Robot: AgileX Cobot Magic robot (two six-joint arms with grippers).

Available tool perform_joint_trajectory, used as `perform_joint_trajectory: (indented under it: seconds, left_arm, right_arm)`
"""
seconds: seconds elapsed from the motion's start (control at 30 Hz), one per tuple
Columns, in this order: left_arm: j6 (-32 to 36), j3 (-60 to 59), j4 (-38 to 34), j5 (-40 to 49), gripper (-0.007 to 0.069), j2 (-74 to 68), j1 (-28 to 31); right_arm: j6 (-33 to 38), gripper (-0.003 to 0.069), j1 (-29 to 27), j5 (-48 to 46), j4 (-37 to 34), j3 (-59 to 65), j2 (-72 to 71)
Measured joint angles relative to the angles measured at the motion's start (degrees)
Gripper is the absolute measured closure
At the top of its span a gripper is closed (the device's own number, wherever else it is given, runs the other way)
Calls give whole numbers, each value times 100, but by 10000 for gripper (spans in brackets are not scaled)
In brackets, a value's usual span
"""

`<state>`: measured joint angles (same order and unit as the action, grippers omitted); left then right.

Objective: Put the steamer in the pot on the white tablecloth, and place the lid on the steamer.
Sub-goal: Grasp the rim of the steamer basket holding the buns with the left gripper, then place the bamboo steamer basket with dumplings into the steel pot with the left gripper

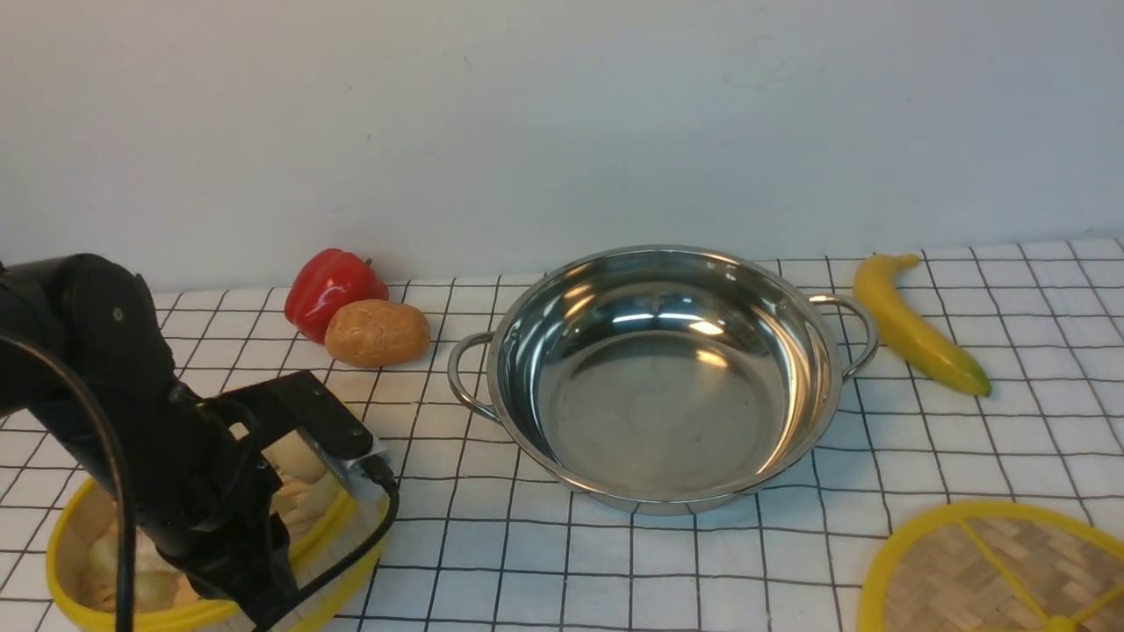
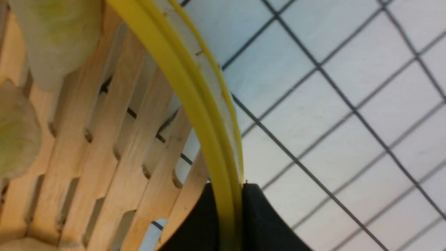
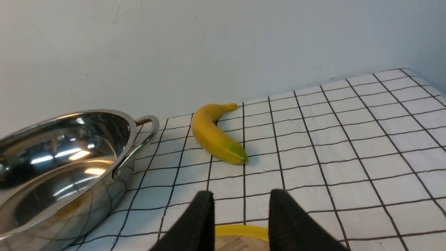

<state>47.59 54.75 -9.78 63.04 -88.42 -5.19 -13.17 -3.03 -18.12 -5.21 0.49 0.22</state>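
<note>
The steamer (image 1: 54, 553), a yellow-rimmed bamboo basket with pale dumplings, sits at the near left of the white tablecloth (image 1: 966, 439). My left arm (image 1: 176, 439) reaches over it. In the left wrist view my left gripper (image 2: 228, 195) is shut on the steamer's yellow rim (image 2: 195, 104), one finger inside and one outside. I cannot tell whether the steamer is off the cloth. The empty steel pot (image 1: 659, 377) stands at the centre, to the steamer's right. The lid (image 1: 992, 570) lies flat at the near right. My right gripper (image 3: 242, 197) is open and empty well above the table, short of the lid.
A red pepper (image 1: 329, 285) and a potato (image 1: 378, 332) lie behind the steamer, left of the pot's handle. A banana (image 1: 913, 325) lies right of the pot near the back wall. The pot (image 3: 62, 157) shows beside the banana (image 3: 214, 134) in the right wrist view.
</note>
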Motion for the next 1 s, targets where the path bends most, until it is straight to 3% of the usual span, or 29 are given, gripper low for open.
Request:
perform_joint_trajectory:
  seconds: [0.3,0.67,1.0]
  left_arm:
    - [-153,357,346,764,571,517,-296]
    - [-510,1920,1013,886,571,539,-1895]
    - [-280,4001,1225,890,571,-1154,-2506]
  right_arm:
    - [0,419,0,0,0,0,0]
    - [0,419,0,0,0,0,0]
    - [0,419,0,0,0,0,0]
